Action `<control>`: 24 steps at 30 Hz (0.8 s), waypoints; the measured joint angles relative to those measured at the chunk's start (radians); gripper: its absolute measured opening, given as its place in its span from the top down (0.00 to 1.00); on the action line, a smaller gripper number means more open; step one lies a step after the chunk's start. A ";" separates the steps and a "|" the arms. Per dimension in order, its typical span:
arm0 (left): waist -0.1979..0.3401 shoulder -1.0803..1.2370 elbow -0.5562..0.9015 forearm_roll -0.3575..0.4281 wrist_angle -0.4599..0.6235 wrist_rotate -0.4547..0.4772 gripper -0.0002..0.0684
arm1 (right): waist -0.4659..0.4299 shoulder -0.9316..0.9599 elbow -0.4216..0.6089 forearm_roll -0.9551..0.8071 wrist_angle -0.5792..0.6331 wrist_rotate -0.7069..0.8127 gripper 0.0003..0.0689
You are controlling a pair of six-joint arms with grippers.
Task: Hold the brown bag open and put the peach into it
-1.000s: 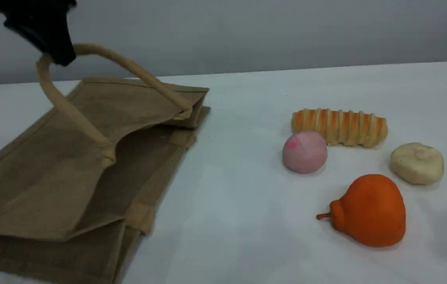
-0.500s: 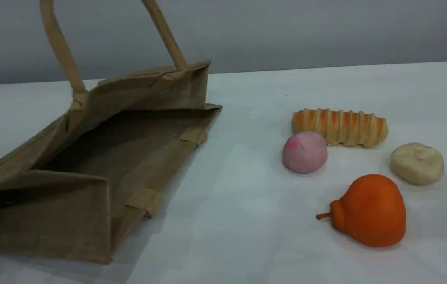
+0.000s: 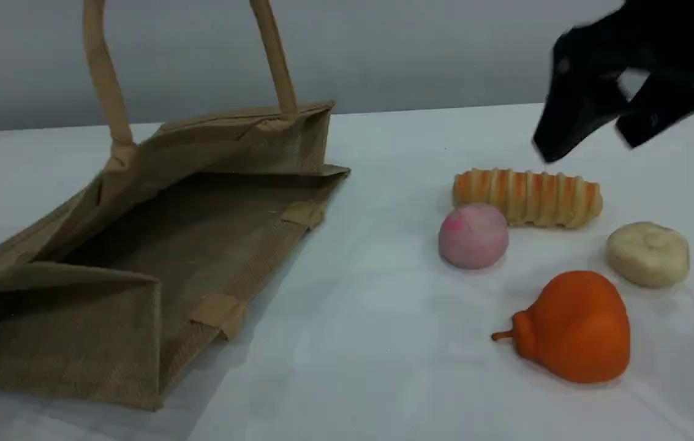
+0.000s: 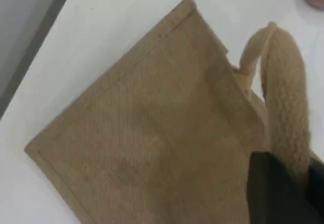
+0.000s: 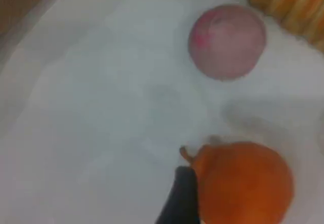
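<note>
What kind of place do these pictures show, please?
Probably a robot test bench, not a home: a bare white table against a plain grey wall, toy foods such as the peach, and a black hand overhead.

Left hand [image 4: 283,188] clamped shut; right hand [image 3: 592,138] spread wide

The scene view slants down across the white table [image 3: 383,367]. Both wrist views look down closely; the right shares the round pale-pink peach [image 3: 473,236] [image 5: 228,40].
</note>
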 joint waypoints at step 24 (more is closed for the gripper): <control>-0.018 -0.019 -0.053 -0.095 0.000 0.120 0.87 | 0.097 0.347 -0.121 0.069 -0.216 -0.002 0.15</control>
